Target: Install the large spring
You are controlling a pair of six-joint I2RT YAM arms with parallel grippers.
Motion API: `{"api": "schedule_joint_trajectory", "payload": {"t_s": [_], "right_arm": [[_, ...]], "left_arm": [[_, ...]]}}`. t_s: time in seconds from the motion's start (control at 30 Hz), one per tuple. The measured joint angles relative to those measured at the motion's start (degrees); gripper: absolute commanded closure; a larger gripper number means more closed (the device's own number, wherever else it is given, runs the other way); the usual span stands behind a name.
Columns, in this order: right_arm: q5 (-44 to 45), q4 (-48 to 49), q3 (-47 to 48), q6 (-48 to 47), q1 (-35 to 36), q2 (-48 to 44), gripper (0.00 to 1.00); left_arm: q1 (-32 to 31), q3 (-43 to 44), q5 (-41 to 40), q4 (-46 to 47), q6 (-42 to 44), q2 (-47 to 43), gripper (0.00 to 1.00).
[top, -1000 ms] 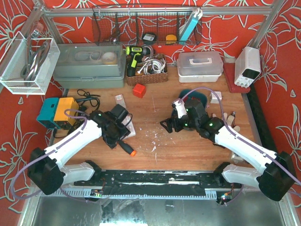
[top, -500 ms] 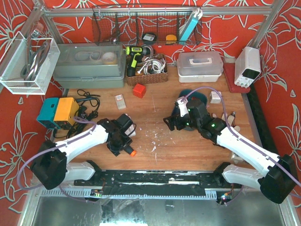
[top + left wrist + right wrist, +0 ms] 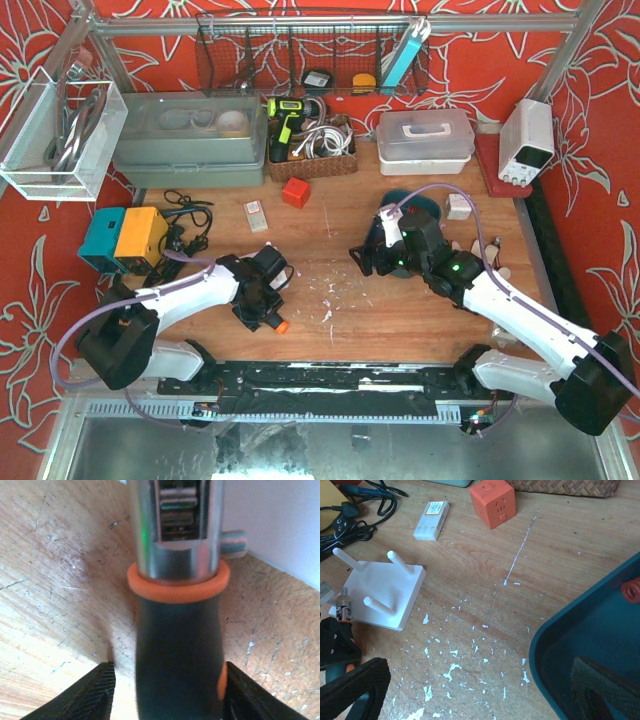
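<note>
Top: saw left gripper (image 3: 262,303) low over screwdriver (image 3: 279,322), right gripper (image 3: 362,258) well apart.
Left wrist: found jaws spread, flanking black handle (image 3: 177,670), not clamped.
Right wrist: found jaws wide apart above tray (image 3: 580,630) rim and tabletop (image 3: 485,570).
Could not spot spring.

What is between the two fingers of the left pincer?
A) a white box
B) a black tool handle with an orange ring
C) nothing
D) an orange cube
B: the left wrist view shows the black handle with its orange ring between the fingers of the left pincer.
</note>
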Motion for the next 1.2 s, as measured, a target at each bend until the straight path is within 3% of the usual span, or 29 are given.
{"api": "schedule_joint_trajectory", "payload": {"t_s": [0.13, 0.27, 0.53, 0.77, 1.0, 1.2], "right_arm": [[0.33, 0.02, 0.0, 0.0, 0.0, -0.24, 0.01], [0.94, 0.0, 0.0, 0.0, 0.0, -0.35, 0.01], [2.82, -0.24, -0.04, 0.02, 0.0, -1.64, 0.01], [3.91, -0.22, -0.17, 0.02, 0.0, -2.78, 0.01], [9.11, -0.76, -0.76, 0.74, 0.0, -4.68, 0.01], [19.8, -1.95, -3.21, 2.91, -0.04, -8.92, 0.01]], "left_arm": [[0.0, 0.02, -0.5, 0.31, -0.42, -0.07, 0.63], [0.0, 0.04, -1.2, -0.31, -0.7, -0.96, 0.72], [0.0, 5.46, -3.5, -7.32, -0.7, -6.49, 0.81], [0.0, 18.21, -9.53, -9.51, 1.68, -7.96, 0.84], [0.0, 26.47, -15.02, 1.07, 17.66, 1.31, 0.9], [0.0, 27.87, -12.57, 12.98, 35.93, 11.74, 1.0]]}}
